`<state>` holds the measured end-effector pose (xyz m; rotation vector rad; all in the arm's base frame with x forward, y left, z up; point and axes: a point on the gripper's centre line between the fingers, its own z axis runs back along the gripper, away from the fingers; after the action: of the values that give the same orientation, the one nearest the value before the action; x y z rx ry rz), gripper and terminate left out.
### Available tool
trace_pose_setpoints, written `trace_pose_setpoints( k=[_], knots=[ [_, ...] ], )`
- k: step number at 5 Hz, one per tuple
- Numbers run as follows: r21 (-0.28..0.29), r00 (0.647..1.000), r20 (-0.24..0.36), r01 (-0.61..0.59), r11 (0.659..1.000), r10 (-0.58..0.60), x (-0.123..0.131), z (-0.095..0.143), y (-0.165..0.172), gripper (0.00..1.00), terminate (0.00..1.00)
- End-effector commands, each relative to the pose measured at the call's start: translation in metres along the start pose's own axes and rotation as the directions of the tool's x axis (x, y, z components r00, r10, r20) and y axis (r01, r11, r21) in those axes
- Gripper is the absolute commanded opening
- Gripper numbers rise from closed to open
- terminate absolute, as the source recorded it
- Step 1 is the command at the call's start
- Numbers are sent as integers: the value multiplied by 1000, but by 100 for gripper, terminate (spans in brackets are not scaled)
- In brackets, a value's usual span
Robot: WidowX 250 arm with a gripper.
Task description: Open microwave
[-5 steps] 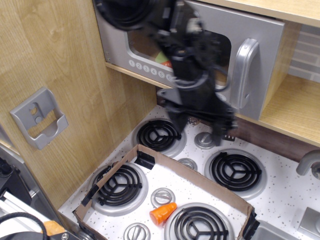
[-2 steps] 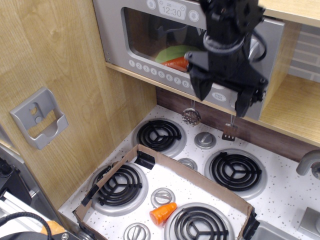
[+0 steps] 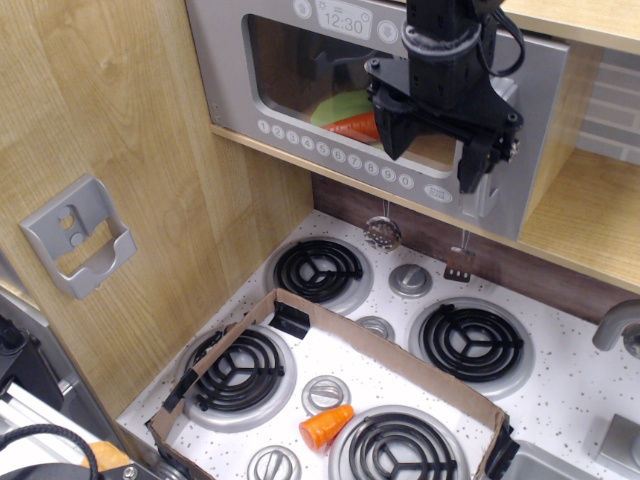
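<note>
The grey plastic toy microwave (image 3: 300,90) with clear window door shows 12:30, its door shut. The black gripper (image 3: 432,140) hangs in front of that door, fingers spread wide, gripping nothing, beside the silver handle (image 3: 492,185).

stovetop (image 3: 575,395) | cardboard frame (image 3: 400,357) | orange cone (image 3: 326,427)

The gripper (image 3: 433,150) is showing as matte black all over, with two blunt, tapering fingers (image 3: 393,130) spreading from a wide, angular palm block. Above that block a round black wrist section is carrying a pale grey ring. A black cable is looping out at the upper right of the wrist. Small fasteners near the right finger are too blurred to make out.
</note>
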<state>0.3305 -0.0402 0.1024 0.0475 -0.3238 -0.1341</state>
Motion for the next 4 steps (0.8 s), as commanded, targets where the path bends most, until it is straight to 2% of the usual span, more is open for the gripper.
trace_pose_setpoints(
  k=[1,3,4],
  knots=[
    [-23,998,53,17,1000,-16,26,2,0,100,0],
    [-30,998,55,22,999,-20,28,-1,-10,100,0],
    [-11,998,56,23,1000,-23,26,-1,-9,0,0]
  ],
)
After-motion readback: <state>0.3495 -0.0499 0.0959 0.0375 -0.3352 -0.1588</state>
